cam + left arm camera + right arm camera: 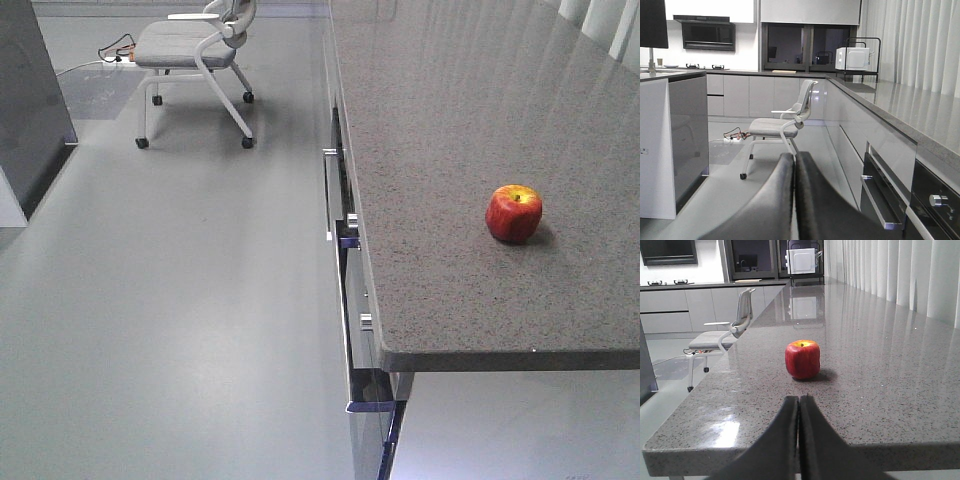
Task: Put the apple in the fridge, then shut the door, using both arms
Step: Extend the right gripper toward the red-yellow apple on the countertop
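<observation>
A red apple (514, 212) with a yellow stem end stands upright on the speckled grey countertop (450, 120), a little back from its front edge. In the right wrist view the apple (802, 359) lies straight ahead of my right gripper (799, 398), which is shut and empty, level with the counter's near edge and apart from the fruit. My left gripper (794, 156) is shut on nothing and hangs over the floor of the aisle, pointing at a chair. The fridge and its door are out of view. Neither gripper shows in the front view.
A wheeled grey chair (195, 50) stands in the aisle with cables (115, 50) on the floor beside it. A dark grey island cabinet (30, 100) bounds the aisle's left side. Drawer and oven handles (345, 240) jut from the counter's front. A white microwave (801, 261) sits far back.
</observation>
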